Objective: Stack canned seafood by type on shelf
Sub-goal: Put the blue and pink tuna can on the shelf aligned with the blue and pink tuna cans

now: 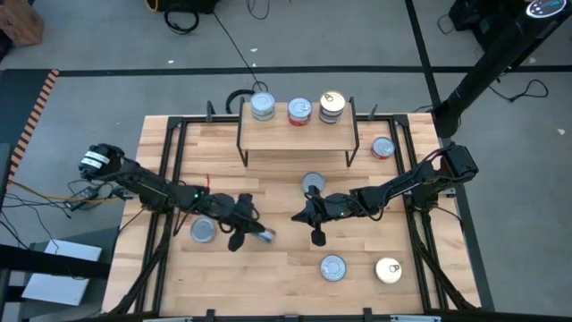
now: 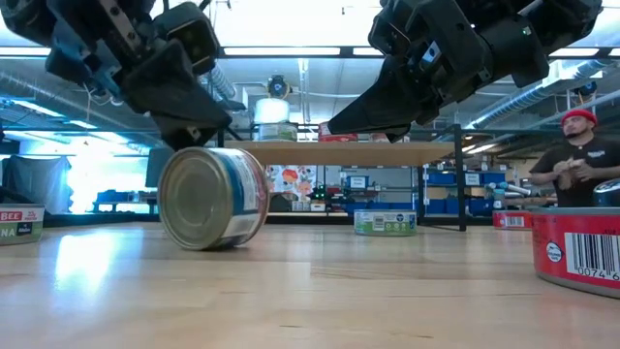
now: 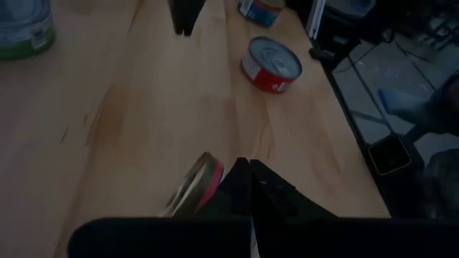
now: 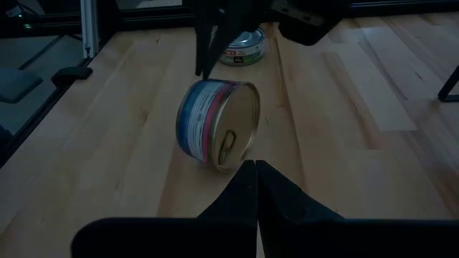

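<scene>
A blue-and-pink-labelled tin (image 4: 217, 125) stands tipped on its edge on the tabletop between my two arms, its pull-tab top toward my right gripper; it also shows as the tin (image 2: 213, 197) in the low view. My left gripper (image 2: 189, 139) is shut, its tips at the tin's uppermost side. My right gripper (image 4: 256, 172) is shut and hangs a short way off from the tin, touching nothing. The shelf (image 1: 298, 136) stands at the far middle and carries three stacks of tins (image 1: 299, 111). My left gripper rests the tips of its shut fingers (image 4: 202, 64) on the tin's side wall at its highest point (image 4: 206, 84). The fingers slant down from above. The tin stands tilted, its lower rim (image 2: 208, 244) on the table.
Loose tins lie on the table: a silver one (image 1: 204, 230) by the left arm, one (image 1: 312, 183) before the shelf, a red one (image 1: 382, 148) at the far right, and a silver (image 1: 332, 266) and a gold one (image 1: 388, 269) near the front. A person (image 2: 581, 155) stands beyond the table.
</scene>
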You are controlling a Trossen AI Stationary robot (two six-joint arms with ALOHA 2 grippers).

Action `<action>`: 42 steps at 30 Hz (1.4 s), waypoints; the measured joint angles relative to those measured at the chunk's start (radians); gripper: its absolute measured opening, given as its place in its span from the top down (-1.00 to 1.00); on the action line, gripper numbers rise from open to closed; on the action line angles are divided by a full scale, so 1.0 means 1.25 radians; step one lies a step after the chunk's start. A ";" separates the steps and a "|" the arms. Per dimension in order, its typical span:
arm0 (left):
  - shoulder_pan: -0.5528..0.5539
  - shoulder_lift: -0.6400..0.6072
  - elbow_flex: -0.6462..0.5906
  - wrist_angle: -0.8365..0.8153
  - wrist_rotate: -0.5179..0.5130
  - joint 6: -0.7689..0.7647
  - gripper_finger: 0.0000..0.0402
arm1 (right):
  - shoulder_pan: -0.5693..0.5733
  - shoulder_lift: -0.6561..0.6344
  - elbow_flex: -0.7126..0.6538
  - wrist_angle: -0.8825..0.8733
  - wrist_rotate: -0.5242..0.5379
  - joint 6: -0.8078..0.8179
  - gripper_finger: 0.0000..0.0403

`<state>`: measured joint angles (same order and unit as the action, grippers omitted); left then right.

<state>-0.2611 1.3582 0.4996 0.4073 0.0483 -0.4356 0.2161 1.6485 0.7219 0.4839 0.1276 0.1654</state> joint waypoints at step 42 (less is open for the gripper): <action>0.000 -0.064 -0.011 0.014 -0.014 0.162 0.93 | 0.000 0.000 0.000 -0.003 0.002 -0.002 0.95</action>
<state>-0.2609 1.2785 0.4858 0.4254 0.0305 -0.2331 0.2161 1.6485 0.7223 0.4804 0.1295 0.1635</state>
